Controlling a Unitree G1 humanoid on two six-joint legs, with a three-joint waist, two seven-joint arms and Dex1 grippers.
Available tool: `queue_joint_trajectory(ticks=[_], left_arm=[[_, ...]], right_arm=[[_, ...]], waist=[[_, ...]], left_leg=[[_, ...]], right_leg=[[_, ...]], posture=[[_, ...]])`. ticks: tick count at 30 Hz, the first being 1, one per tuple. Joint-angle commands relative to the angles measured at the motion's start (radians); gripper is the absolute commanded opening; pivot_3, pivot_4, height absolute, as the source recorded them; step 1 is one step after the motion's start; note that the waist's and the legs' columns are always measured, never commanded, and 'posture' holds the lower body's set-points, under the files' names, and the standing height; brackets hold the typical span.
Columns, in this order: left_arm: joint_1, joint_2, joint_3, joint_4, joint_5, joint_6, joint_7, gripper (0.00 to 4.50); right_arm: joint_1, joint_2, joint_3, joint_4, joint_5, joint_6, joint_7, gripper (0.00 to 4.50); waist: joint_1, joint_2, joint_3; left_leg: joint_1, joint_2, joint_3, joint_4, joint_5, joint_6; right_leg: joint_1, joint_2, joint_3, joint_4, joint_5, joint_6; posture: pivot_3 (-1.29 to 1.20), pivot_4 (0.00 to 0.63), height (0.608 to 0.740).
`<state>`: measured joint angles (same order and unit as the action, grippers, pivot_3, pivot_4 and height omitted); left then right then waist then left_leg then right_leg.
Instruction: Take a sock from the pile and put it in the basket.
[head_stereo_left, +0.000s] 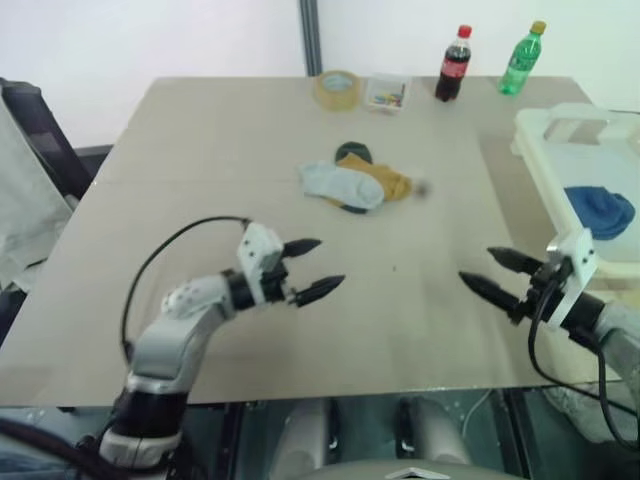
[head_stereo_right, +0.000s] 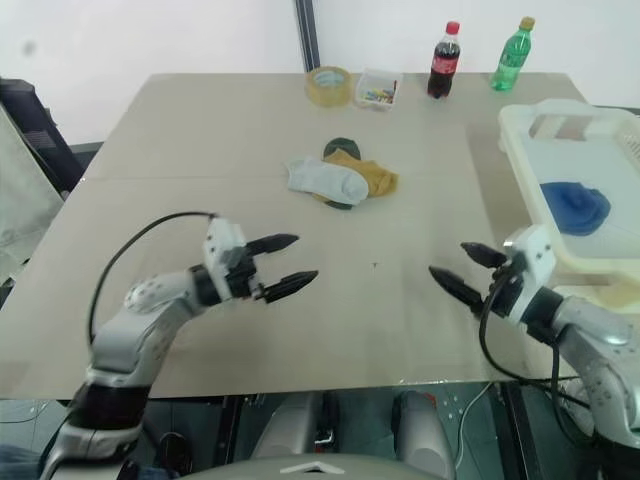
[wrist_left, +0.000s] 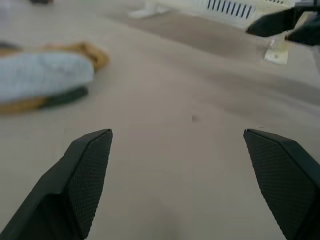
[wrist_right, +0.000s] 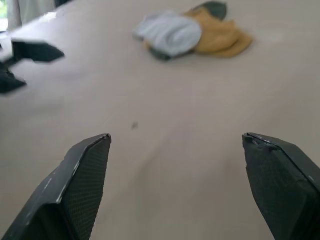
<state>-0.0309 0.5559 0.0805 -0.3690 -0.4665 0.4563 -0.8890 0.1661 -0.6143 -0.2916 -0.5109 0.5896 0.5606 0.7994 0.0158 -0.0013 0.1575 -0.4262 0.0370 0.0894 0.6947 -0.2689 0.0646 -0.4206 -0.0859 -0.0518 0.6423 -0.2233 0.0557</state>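
Observation:
The blue sock (head_stereo_left: 600, 212) lies inside the cream-white basket (head_stereo_left: 540, 150) at the table's right edge. The pile (head_stereo_left: 355, 185) sits mid-table: a pale grey sock (head_stereo_left: 342, 185) on top, a mustard one (head_stereo_left: 392, 180) and a dark green one (head_stereo_left: 353, 153) beneath. My left gripper (head_stereo_left: 330, 262) hovers open over the near left of the table, pointing right, well short of the pile. My right gripper (head_stereo_left: 476, 264) is open and empty at the near right, pointing left, just in front of the basket. In the right wrist view the pile (wrist_right: 185, 32) lies far ahead of the spread fingers.
At the table's far edge stand a tape roll (head_stereo_left: 337, 88), a small clear box (head_stereo_left: 387, 92), a cola bottle (head_stereo_left: 454, 64) and a green bottle (head_stereo_left: 522, 58). A dark chair (head_stereo_left: 40, 130) stands off the left side. Bare tabletop lies between my two grippers.

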Motion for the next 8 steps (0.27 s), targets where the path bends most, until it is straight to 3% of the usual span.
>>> queue_joint_trajectory(ticks=[1, 3, 8], left_arm=[[0.210, 0.026, 0.121, -0.180, -0.025, 0.013, 0.054, 4.50], [0.300, 0.028, 0.157, -0.219, -0.028, 0.003, 0.069, 4.50], [0.491, 0.012, 0.234, -0.264, -0.002, -0.072, 0.083, 4.50]], right_arm=[[0.057, -0.029, -0.037, 0.094, -0.047, -0.228, 0.171, 4.26], [0.078, -0.049, -0.038, 0.150, -0.068, -0.300, 0.227, 4.26], [0.083, -0.100, -0.031, 0.254, -0.082, -0.343, 0.291, 4.26]], waist=[[-0.006, 0.000, 0.001], [-0.010, -0.001, 0.001], [-0.008, 0.000, 0.000]], left_leg=[[0.003, 0.000, 0.000, 0.000, 0.000, 0.000], [0.014, 0.002, 0.001, -0.002, -0.003, 0.004], [0.015, 0.002, 0.002, -0.002, -0.004, 0.004]], right_leg=[[0.002, 0.000, 0.000, 0.000, 0.000, 0.000], [0.011, 0.001, 0.001, -0.001, -0.004, -0.004], [0.010, 0.000, 0.001, 0.000, -0.005, -0.002]], posture=[[0.00, 0.150, 0.735], [0.00, 0.150, 0.735], [0.00, 0.150, 0.735]])
